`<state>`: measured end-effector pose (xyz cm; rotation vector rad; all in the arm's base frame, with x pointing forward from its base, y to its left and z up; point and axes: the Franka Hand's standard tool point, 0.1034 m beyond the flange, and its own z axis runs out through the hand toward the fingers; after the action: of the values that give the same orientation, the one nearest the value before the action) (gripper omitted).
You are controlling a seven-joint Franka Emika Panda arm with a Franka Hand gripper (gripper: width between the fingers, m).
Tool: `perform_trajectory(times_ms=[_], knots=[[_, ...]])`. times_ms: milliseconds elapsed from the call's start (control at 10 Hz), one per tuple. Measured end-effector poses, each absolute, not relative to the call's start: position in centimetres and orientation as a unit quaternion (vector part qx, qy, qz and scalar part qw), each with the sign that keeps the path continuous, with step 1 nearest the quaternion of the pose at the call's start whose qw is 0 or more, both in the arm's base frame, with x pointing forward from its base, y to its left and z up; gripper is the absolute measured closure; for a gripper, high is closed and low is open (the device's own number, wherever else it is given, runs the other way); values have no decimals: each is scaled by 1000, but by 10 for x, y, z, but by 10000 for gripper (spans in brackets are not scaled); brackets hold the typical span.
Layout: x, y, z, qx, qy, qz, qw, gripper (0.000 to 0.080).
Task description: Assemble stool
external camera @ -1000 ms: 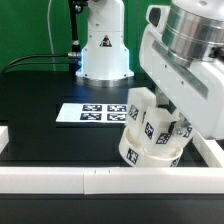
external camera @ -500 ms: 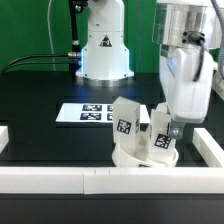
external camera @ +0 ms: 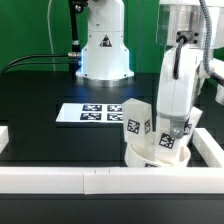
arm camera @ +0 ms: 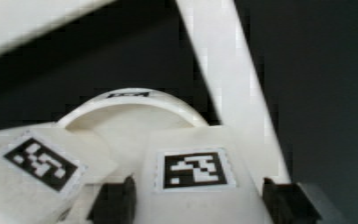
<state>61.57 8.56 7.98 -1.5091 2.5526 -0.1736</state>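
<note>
Showing square black-and-white tags, without readable writing, the stool is seen on the black surface beside the rail; a leg is gripped by the hand.

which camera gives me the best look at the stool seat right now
The exterior view. There the seat shows as a round disc lying in the corner of the white border rails, with legs standing on it under the claw. The wrist view shows only a curved piece of it behind tagged legs.
</note>
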Motion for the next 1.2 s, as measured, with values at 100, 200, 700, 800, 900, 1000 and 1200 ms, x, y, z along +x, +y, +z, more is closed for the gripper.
perform_trajectory(times_ms=[100, 200, 700, 800, 900, 1000, 1200], knots=[[612, 93, 80, -497, 858, -70, 108, 461], [613, 98, 80, -475, 867, -78, 126, 461], [613, 98, 79, -452, 876, -79, 145, 277], [613, 98, 79, -473, 866, -82, 143, 190], [614, 99, 86, -512, 845, -74, 139, 190], [615, 101, 98, -540, 827, -64, 141, 157], [619, 99, 117, -689, 710, -65, 132, 151]])
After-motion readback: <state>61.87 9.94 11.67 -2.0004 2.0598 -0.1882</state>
